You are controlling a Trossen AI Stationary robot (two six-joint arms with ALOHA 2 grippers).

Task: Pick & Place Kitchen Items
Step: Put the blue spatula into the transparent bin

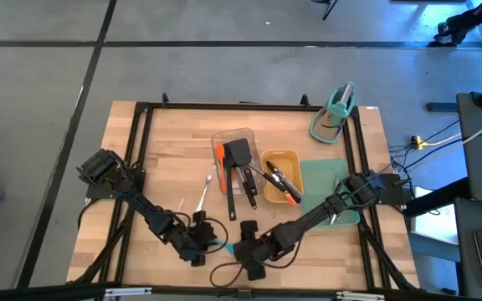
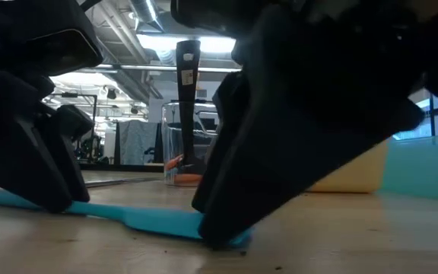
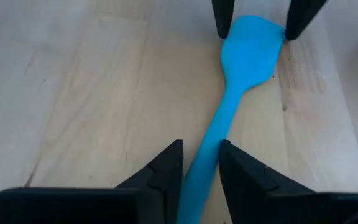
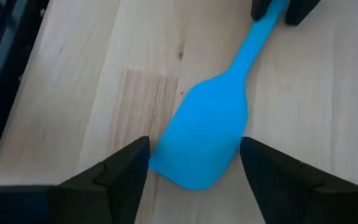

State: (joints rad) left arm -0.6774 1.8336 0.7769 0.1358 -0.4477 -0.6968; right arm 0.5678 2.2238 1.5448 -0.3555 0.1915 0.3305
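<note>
**Two grippers meet over one blue spatula**

At the lower left of the overhead frame, the left gripper (image 1: 201, 247) reaches in toward the table's front edge. Its own camera shows the two dark fingers (image 3: 160, 177) part open around the handle of the blue spatula (image 3: 238, 68), which lies flat on the bare wood. I take it the left arm is about to pin or carry the handle end so the tool does not skid; whether it will bear any weight I cannot tell.

Just right of it in the overhead frame, the right gripper (image 1: 239, 249) comes in from the other side. Its fingers (image 4: 123, 168) stand wide apart, straddling the broad blade of the spatula, one on each side with wood showing between finger and blade, so it grips nothing. From table height the blade looks flat on the wood under the dark finger. This looks like a hand-over, though which way it runs I cannot say.

Up the middle of the overhead frame, the clear tray (image 1: 217, 135) already holds an orange spatula (image 1: 222, 159) and a black turner (image 1: 239, 154). Right of it the yellow tray (image 1: 281, 153) holds tongs (image 1: 281, 181). A steel spoon (image 1: 202, 194) lies loose on the table left of the trays. The blue spatula probably belongs up there too.
</note>
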